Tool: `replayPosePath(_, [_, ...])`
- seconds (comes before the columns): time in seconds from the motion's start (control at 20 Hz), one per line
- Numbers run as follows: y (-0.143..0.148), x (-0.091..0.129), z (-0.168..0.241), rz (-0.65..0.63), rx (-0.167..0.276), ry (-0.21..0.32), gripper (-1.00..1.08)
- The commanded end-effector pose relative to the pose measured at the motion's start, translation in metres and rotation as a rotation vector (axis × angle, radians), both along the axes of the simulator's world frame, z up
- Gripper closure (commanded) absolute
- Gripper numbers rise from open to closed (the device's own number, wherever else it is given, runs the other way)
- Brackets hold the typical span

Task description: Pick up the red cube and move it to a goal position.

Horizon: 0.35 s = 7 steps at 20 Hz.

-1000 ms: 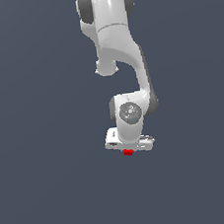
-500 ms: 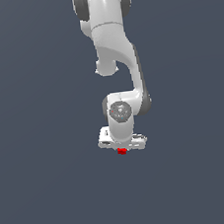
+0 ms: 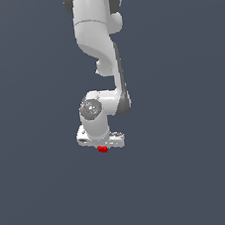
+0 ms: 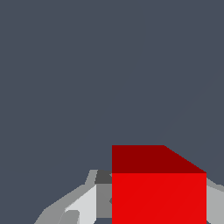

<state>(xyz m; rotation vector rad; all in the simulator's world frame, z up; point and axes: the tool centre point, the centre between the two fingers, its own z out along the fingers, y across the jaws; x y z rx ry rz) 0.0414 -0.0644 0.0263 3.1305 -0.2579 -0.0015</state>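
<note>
Right, we see the arm (image 3: 99,46) come down from 12 o'clock in the exterior view, white links bending at a grey-capped joint and ending in the gripper (image 3: 102,146) a little below frame centre.

We read the gripper as pinched on the cube (image 3: 103,149): the red block sits tight under the white hand, at its 6 o'clock, only a small red edge showing there.

Wrist view backs this up. The cube (image 4: 158,197) fills the near part of that frame, bright front face plus a darker top face, with a grey finger (image 4: 83,203) pressed against one side and a sliver of the other finger (image 4: 215,203) against the opposite side. No gap visible between fingers and cube on either side.

We see nothing but flat dark grey-blue ground (image 3: 192,174) around the arm in both views. We can't tell from these renders whether the cube touches the ground or hangs clear of it: no shadow or contact line is readable under it.

Hand body looks slightly tilted in the exterior view, its 9 o'clock end a bit higher than its 3 o'clock end.
</note>
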Motion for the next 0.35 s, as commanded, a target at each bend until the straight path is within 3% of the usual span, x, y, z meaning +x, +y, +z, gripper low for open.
replayPosePath(0.0, [-0.016,-0.004,0.001,0.002,0.000,-0.001,1.08])
replayPosePath(0.3, [-0.031,-0.006,0.002,0.002,0.000,-0.001,1.08])
